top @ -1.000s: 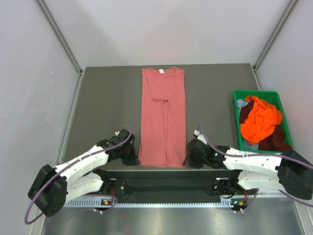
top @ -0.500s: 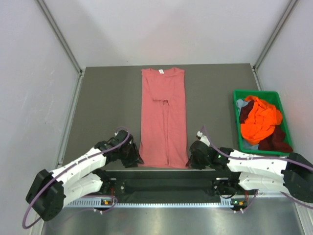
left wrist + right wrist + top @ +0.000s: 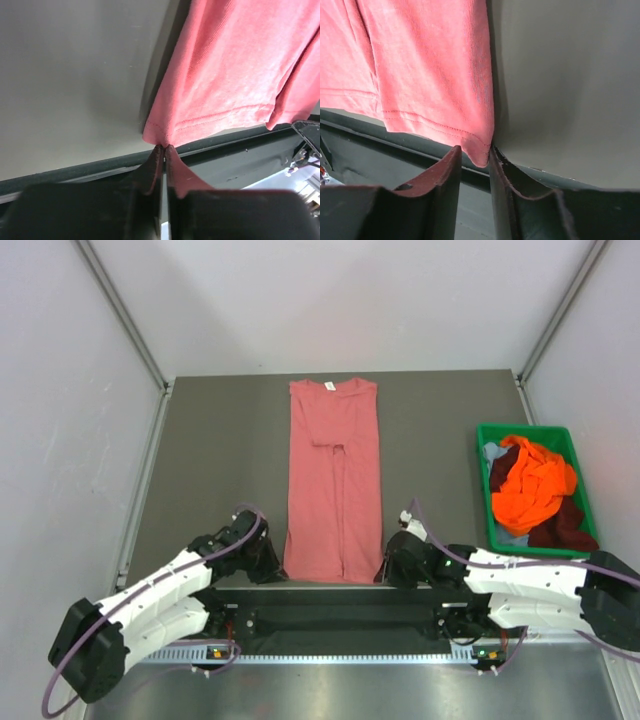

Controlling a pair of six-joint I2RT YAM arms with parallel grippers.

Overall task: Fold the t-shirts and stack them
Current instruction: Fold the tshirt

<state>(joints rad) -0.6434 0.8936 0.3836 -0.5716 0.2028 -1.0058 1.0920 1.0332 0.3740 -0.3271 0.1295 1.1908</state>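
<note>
Salmon-pink t-shirt (image 3: 333, 480) lies flat as a long folded strip mid counter (image 3: 220, 460), collar at 12, stitched hem at 6. Left claw (image 3: 164, 148) is closed, nipping the 7 o'clock hem corner. Right claw (image 3: 475, 155) is ajar, straddling the 5 o'clock corner. Green bin (image 3: 520, 428) at 3 holds a crumpled orange t-shirt (image 3: 535, 490). The maroon t-shirt (image 3: 565, 525) and bluish t-shirt (image 3: 495, 452) are mostly buried.
</note>
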